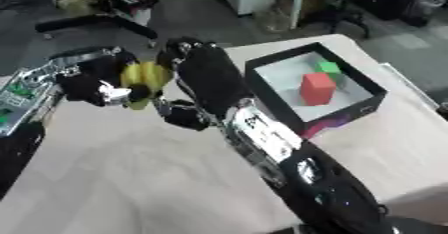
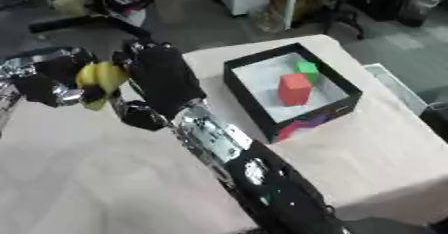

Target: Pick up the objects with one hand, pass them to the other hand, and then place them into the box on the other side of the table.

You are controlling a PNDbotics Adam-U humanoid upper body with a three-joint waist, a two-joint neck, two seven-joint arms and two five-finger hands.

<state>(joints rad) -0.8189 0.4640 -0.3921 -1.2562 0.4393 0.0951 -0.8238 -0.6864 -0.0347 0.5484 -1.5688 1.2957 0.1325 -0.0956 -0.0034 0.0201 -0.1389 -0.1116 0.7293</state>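
A chunky, lobed yellow object is held above the table's far left part, with my left hand curled round it from the left. My right hand reaches across from the lower right and stands against the yellow object's right side. Its back faces me, its fingers are bent towards the yellow object, and its thumb hangs below. The black box with a white inside sits at the far right of the table. In it lie a red block and a green block.
The pale cloth-covered table stretches in front of both arms. My right forearm crosses it diagonally. Beyond the table's far edge is a grey floor with dark furniture and clutter.
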